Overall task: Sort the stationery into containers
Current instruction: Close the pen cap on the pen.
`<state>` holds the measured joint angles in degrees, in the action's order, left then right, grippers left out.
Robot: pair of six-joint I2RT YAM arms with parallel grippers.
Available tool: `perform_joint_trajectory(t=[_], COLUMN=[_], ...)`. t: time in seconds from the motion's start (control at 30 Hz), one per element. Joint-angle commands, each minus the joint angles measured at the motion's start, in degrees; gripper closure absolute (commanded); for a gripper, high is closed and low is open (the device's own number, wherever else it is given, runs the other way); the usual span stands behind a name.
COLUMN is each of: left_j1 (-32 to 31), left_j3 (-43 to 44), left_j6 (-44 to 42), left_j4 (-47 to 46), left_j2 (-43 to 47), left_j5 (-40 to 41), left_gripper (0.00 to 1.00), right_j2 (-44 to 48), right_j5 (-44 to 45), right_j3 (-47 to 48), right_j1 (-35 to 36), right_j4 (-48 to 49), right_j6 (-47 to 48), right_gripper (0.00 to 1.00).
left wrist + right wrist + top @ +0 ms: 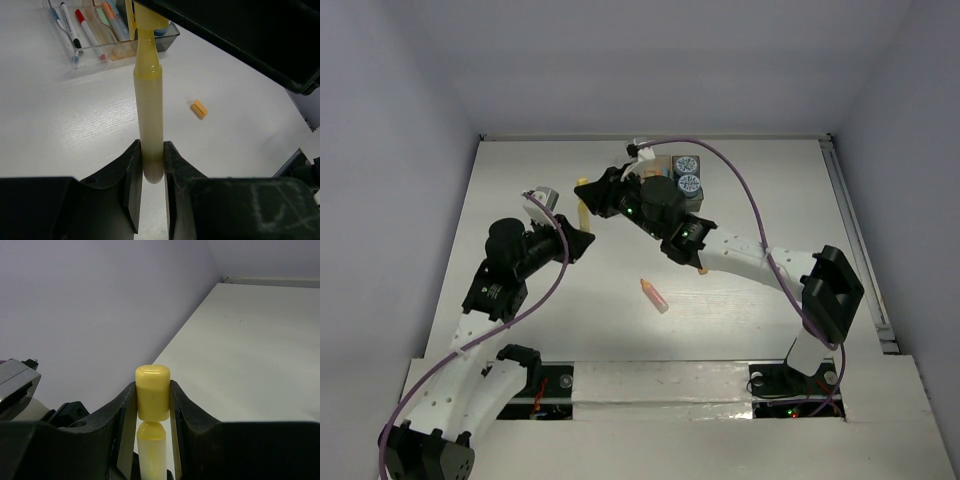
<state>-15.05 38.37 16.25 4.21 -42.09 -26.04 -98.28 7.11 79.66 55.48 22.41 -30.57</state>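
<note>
A yellow marker [582, 215] is held between both grippers above the table. My left gripper [152, 152] is shut on the butt end of its pale yellow body [148, 95]. My right gripper [152, 390] is shut on its yellow cap [152, 385]; the narrow neck of the body [151, 432] shows just under the cap. In the top view the left gripper [580, 238] is below the marker and the right gripper [590, 190] is above it. The containers [75, 60] hold pens and pastel markers. An orange-pink marker [654, 295] lies on the table.
A small orange marker cap [199, 108] lies on the table right of the held marker. Two blue-white rolls [688, 174] sit in the bin at the back, partly behind the right arm. The left wall is well away from both grippers.
</note>
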Motion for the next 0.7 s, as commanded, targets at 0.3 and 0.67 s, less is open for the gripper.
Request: perform_joint_trajectory(t=[0.3, 0.67], left_j1=[-0.24, -0.24], left_j3=[1.71, 1.71], left_j6=[-0.78, -0.78], left_j4=[-3.06, -2.63], left_j2=[2.36, 3.15], left_j5=[0.99, 4.06], left_gripper=[1.0, 1.0], right_j2=[0.37, 0.98], right_j5=[-0.61, -2.8], right_j3=[-1.96, -6.44], right_j1=[2.26, 4.1], right_j4=[3.78, 4.57], right_j6=[0.16, -1.68], right_gripper=[1.0, 1.0])
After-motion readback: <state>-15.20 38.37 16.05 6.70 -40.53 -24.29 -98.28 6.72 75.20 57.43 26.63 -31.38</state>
